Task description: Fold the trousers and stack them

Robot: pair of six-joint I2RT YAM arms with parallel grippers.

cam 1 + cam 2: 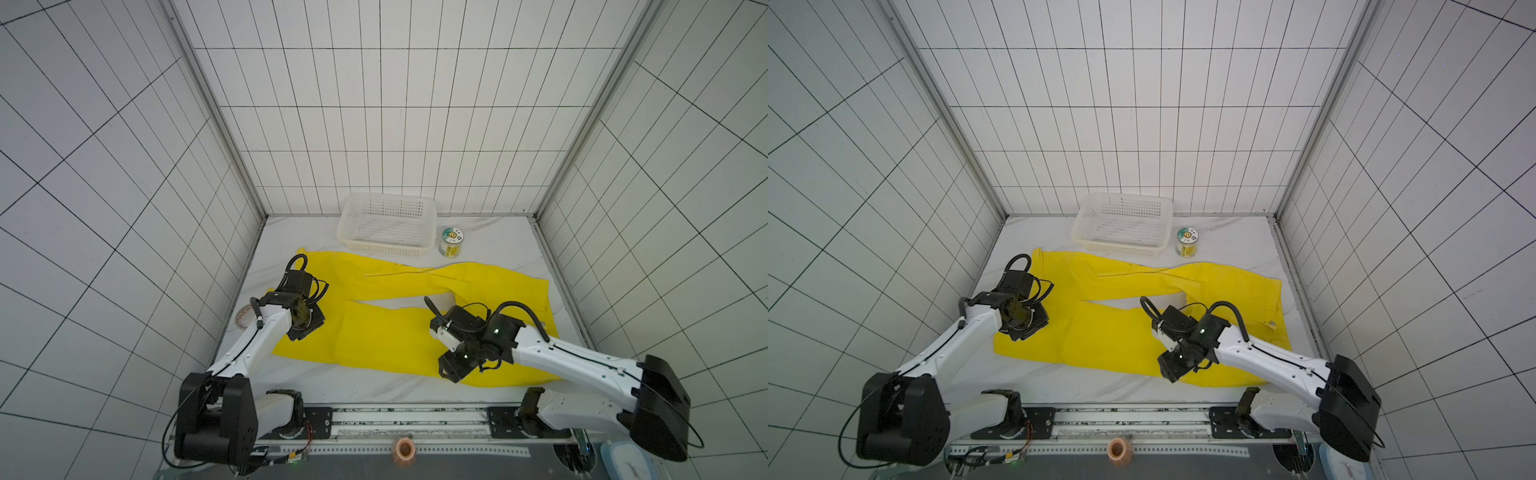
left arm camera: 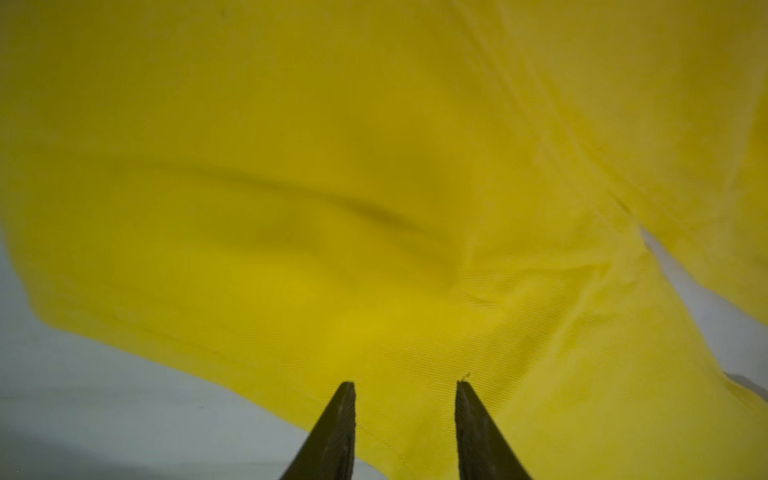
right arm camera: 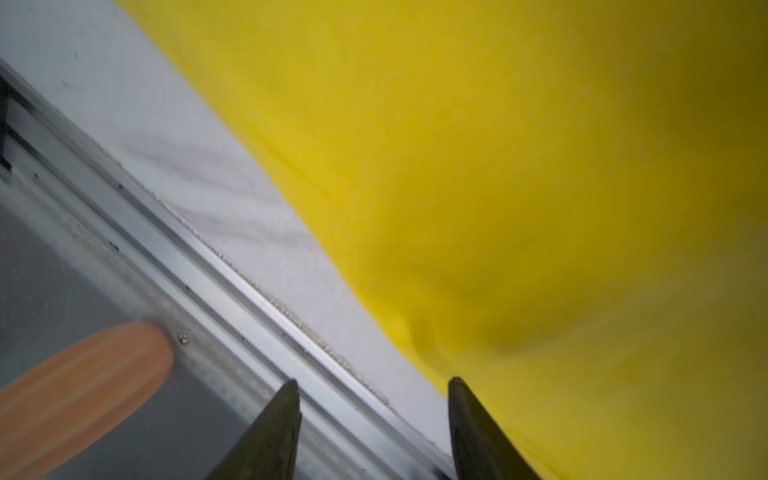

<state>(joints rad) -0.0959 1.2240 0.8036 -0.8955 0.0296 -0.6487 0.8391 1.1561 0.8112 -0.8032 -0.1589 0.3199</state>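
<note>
The yellow trousers (image 1: 395, 340) (image 1: 1113, 340) lie spread flat across the middle of the white bench (image 1: 374, 390). The waist is toward the right edge, and its small button (image 1: 1272, 323) shows in a top view. Both legs run toward the left edge, with a wedge of bare bench between them.

The left arm (image 1: 266, 332) hangs over the end of the near leg, close to the left edge. In the left wrist view the left pincer (image 2: 405, 384) stands moderately wide over the cloth (image 2: 374, 166), with nothing between its fingers.

The right arm (image 1: 540, 353) reaches over the near side of the trousers by the waist. The right pincer (image 3: 374, 380) is also parted and empty. One finger (image 3: 469, 415) is over the hem of the cloth (image 3: 540, 166), and the other is over the metal rail (image 3: 208, 270) along the near edge.

A white basket (image 1: 386, 248) (image 1: 1121, 247) sits at the middle of the far edge, apart from the trousers. A small can (image 1: 451, 242) (image 1: 1187, 243) stands just beside it on its right. A roll of tape (image 1: 243, 321) lies at the left edge, partly hidden by the left arm.
</note>
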